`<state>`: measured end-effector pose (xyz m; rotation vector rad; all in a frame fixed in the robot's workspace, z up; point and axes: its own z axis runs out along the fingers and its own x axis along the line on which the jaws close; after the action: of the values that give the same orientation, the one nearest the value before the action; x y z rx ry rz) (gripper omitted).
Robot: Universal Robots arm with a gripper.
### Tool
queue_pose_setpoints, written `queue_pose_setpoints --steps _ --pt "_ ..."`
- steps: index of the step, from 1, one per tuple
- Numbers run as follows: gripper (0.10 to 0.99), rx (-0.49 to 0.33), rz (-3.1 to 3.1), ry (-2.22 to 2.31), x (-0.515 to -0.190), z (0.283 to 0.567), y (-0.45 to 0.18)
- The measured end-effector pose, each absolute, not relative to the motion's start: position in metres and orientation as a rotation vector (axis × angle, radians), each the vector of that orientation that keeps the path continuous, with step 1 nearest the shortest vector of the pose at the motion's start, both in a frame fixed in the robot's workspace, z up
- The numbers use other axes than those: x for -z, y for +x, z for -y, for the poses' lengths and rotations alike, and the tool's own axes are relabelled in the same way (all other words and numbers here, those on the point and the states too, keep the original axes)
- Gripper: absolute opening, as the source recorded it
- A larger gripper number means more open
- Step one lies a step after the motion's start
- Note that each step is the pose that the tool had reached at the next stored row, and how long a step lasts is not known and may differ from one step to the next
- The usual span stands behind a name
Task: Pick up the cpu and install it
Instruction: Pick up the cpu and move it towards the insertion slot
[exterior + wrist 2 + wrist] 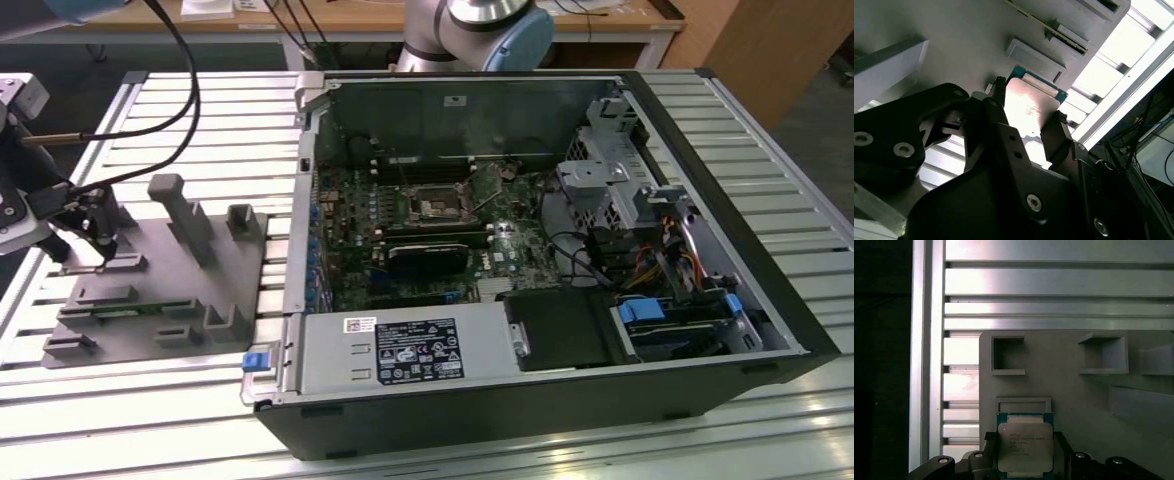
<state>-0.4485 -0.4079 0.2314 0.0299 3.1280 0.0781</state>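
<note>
plainly, in the exterior view the gripper (pixel 91 238) hangs low over the grey tray (pixel 134 345) at the exterior view's left, well apart from the open computer case (pixel 467 110) and the dark socket (pixel 438 207) on its board. in the second wrist view the cpu (pixel 1029 107) sits between the two dark fingers (pixel 985 117), which are closed on its opposite edges. its metal top glares in the light. in the first wrist view the cpu (pixel 1025 447) shows flat and square, with a green rim around the silver lid, and is pinched at both sides above the tray (pixel 1074 400), near a shallow recess. i judge it light and rigid but thin and smooth-edged, so liable to slip or tilt in the grip, and its underside is probably delicate. the side edges look like the right place to hold it, not the faces.
</note>
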Motion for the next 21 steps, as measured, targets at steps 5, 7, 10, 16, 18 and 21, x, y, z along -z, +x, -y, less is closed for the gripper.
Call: queue_pose_setpoints --steps 5,7,10,16,18,21 --pt "0.533 -0.078 -3.128 0.03 -0.2335 0.4079 -0.4485" --pt "0.533 -0.078 -3.128 0.03 -0.2341 0.4079 -0.4485" --pt "0.533 -0.078 -3.128 0.03 -0.2348 0.4079 -0.4485" --pt "0.533 -0.078 -3.128 0.03 -0.2365 0.4078 -0.4485" --pt "0.533 -0.078 -3.128 0.03 -0.2371 0.4078 -0.4485" --pt "0.533 -0.078 -3.128 0.03 -0.2382 0.4078 -0.4485"
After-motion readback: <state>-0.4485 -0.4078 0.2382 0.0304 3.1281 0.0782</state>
